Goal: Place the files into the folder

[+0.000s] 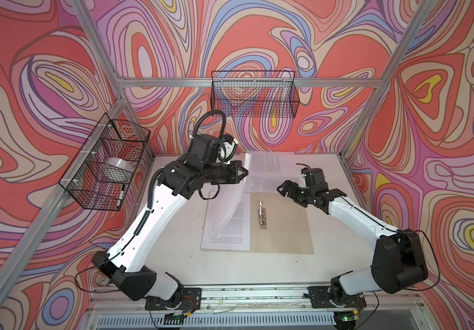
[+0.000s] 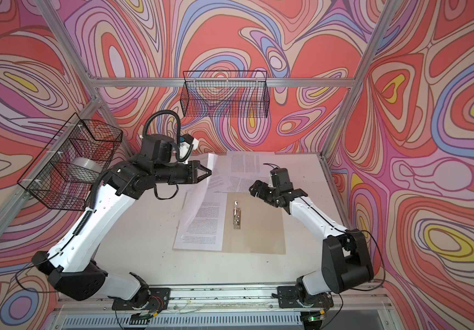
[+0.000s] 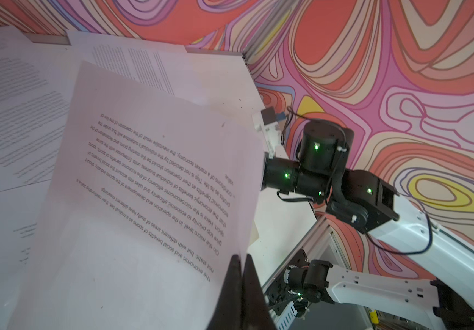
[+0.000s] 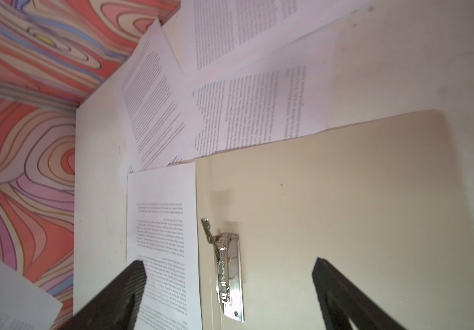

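Pinching one sheet's point(image 1: 227, 211) edge in the left tool point(image 1: 244, 172), centre frame, for laying onto the folder point(image 1: 287, 225); right tool point(image 1: 282, 188) wide open, empty, mid-right.

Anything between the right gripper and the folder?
No. In the right wrist view the open right gripper looks straight onto the folder and its metal clip; nothing intervenes.

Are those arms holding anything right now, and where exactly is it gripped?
The left arm's fingers pinch one printed sheet by its edge; the right arm's fingers are open and empty.
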`<state>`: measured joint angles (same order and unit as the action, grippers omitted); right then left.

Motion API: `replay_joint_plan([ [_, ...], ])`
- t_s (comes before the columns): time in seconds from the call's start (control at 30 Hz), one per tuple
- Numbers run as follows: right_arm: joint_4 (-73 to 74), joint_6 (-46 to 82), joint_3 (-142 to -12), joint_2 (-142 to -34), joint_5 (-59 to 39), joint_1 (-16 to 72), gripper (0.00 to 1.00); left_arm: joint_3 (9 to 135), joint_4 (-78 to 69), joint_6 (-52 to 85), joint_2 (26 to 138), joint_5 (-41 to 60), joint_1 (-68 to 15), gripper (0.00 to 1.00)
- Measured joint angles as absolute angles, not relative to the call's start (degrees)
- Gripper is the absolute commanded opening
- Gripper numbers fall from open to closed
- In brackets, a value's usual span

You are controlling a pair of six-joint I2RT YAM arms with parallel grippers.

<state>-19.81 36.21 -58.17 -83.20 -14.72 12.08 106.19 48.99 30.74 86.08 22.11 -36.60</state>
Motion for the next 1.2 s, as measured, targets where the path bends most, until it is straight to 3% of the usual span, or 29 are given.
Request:
replay_joint_plan([
  [0.2, -20.25, 34.81, -55.61, -82.30, -16.45, 4.14, 0.98, 114.80, 47.31, 33.93, 93.82, 21.61, -48.23, 0.00],
  [0.3, -20.60, 34.61, -54.70, -81.19, -16.91, 1.69, 0.98, 114.30, 46.98, 35.64, 93.34, 19.81, -49.15, 0.00],
  [0.5, -21.32, 32.80, -53.98, -75.31, -16.32, 0.30, 0.97, 98.70, 44.29, 38.39, 86.30, 19.81, -40.51, 0.00],
  [0.7, -19.70, 30.50, -51.55, -73.67, -18.98, 0.40, 0.97, 86.32, 42.28, 36.99, 89.10, 20.58, -33.23, 0.00],
  [0.97, -16.80, 28.93, -47.57, -79.09, -26.87, 5.21, 0.98, 86.19, 40.27, 27.44, 104.57, 13.78, -32.03, 0.00],
  [1.2, -14.17, 28.56, -45.76, -83.68, -31.05, 10.83, 0.96, 86.13, 40.25, 21.30, 106.45, 4.60, -29.47, 0.00],
])
